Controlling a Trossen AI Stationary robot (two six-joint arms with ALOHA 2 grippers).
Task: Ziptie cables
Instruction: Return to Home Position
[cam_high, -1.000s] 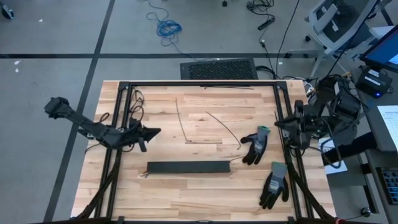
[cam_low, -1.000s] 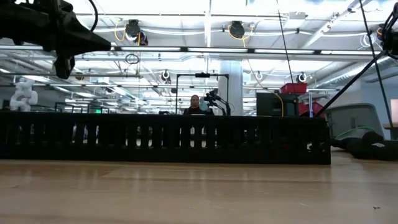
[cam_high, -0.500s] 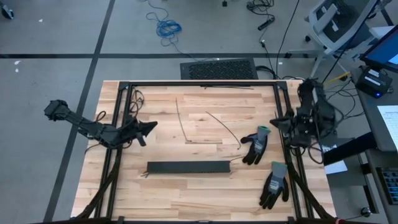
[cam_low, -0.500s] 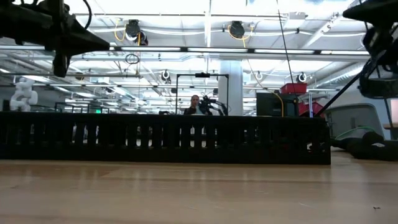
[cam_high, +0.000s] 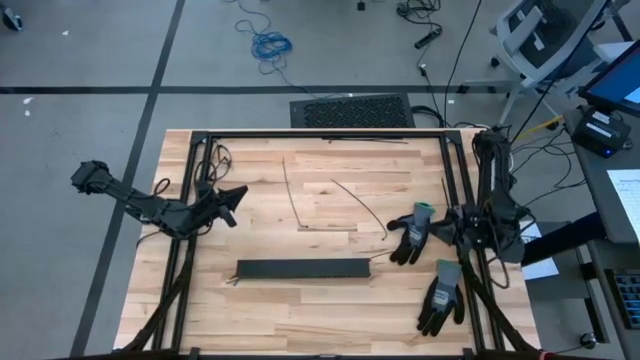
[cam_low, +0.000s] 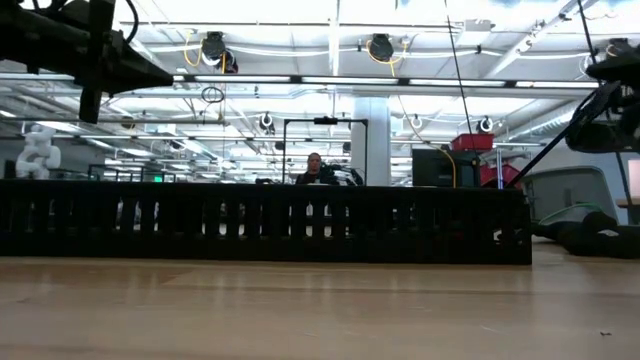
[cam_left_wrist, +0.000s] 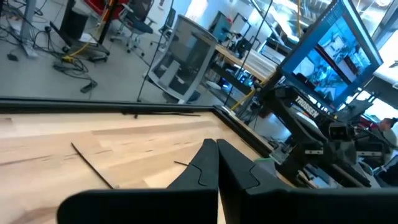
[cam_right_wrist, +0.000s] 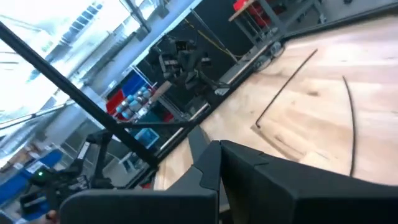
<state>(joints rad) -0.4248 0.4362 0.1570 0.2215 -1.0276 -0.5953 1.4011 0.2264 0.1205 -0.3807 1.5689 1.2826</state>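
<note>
Left gripper (cam_high: 228, 195) and right gripper (cam_high: 443, 224): both pressed shut, empty, raised off the table (cam_high: 300, 310).

Logged left gripper at middle left of high view, fingers (cam_left_wrist: 202, 168) flat together in its wrist view; logged right gripper at middle right, just right of the upper of two gloves (cam_high: 412, 235), likewise pinched with nothing between. Found thin dark cables loose on the table; also saw black cable duct (cam_high: 303, 269), lid on, no coloured wire showing. Lay flat at lower centre, long axis left to right across frame. Sat below and right of left gripper, below and left of right gripper, well apart from both; left judged slightly nearer. Read in low view as dark slotted wall (cam_low: 265, 222) spanning most of frame. Noted thin dark strands (cam_high: 290, 195) loose at upper centre, clear of duct.
</note>
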